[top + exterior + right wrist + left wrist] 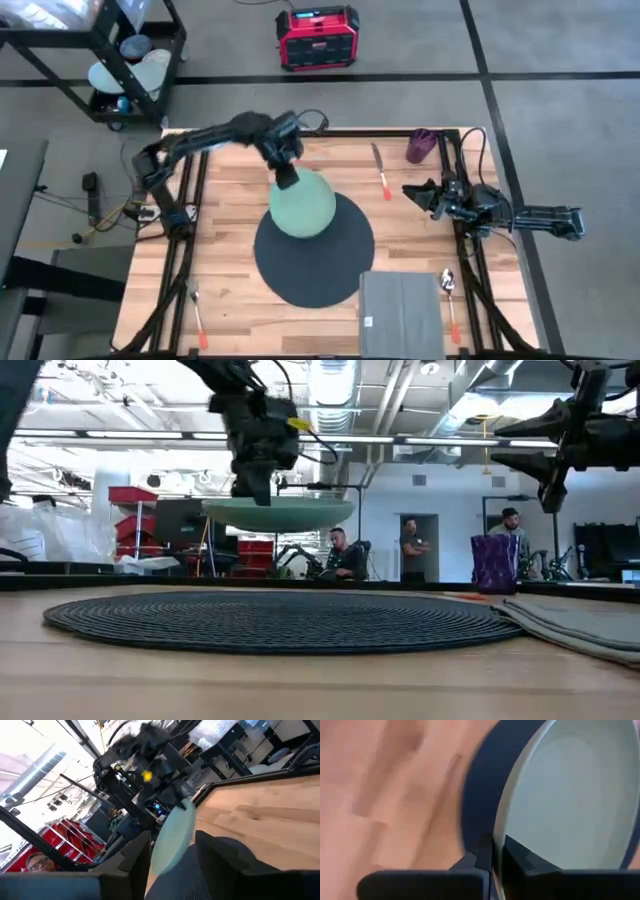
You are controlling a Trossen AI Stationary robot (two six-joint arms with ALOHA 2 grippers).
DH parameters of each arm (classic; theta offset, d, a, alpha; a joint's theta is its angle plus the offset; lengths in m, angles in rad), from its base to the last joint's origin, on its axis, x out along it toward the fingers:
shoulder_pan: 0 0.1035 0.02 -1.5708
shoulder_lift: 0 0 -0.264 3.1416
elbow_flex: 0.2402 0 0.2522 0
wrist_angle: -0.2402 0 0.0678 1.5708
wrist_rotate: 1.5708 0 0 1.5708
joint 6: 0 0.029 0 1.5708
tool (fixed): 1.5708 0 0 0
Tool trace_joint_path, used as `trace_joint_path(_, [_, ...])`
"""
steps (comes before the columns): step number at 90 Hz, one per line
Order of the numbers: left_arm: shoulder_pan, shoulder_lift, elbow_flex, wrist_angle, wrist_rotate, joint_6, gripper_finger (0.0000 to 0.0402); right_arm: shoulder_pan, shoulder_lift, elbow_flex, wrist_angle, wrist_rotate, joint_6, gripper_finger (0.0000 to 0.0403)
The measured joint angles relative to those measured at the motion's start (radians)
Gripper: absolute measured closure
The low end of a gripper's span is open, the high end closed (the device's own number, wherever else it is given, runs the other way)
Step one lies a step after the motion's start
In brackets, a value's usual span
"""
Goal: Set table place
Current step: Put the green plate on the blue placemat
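Placemat [313, 250] already flat at centre of counter [230, 300]; round, so no long axis.

Left pincer [287, 177] clamped on far rim of pale green plate [302, 205], plate held level in air above placemat's far-left part, not yet set down.

Right pincer [418, 193] waits near right rail, fingers spread, empty.

Napkin [400, 312] on counter, overlapping placemat edge; cutlery seemingly not placed: knife [380, 170], spoon [449, 295], likely fork [197, 318].

Pale green plate [303, 204], grey napkin [399, 313], purple cup [420, 146], spoon [448, 283], red case [318, 37]
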Motion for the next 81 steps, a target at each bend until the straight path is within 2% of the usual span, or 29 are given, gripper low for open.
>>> trace_joint_path(14, [-0.073, -0.128, -0.212, 0.242, -0.004, -0.168, 0.0401, 0.0, 0.0, 0.0, 0.0, 0.0, 0.0, 0.0262])
trace_joint_path(22, [-0.103, -0.142, -0.261, 0.271, -0.003, -0.233, 0.0401, -0.001, 0.0, 0.0, 0.0, 0.0, -0.001, 0.0262])
trace_joint_path(48, [-0.209, -0.138, -0.292, 0.286, -0.01, -0.256, 0.0401, -0.001, 0.0, 0.0, 0.0, 0.0, 0.0, 0.0262])
trace_joint_path(65, [-0.24, -0.139, -0.336, 0.292, -0.025, -0.256, 0.0401, -0.001, 0.0, 0.0, 0.0, -0.001, 0.0, 0.0262])
trace_joint_path(81, [-0.238, -0.139, -0.405, 0.388, -0.028, -0.26, 0.0402, -0.001, 0.0, 0.0, 0.0, -0.006, 0.0, 0.0262])
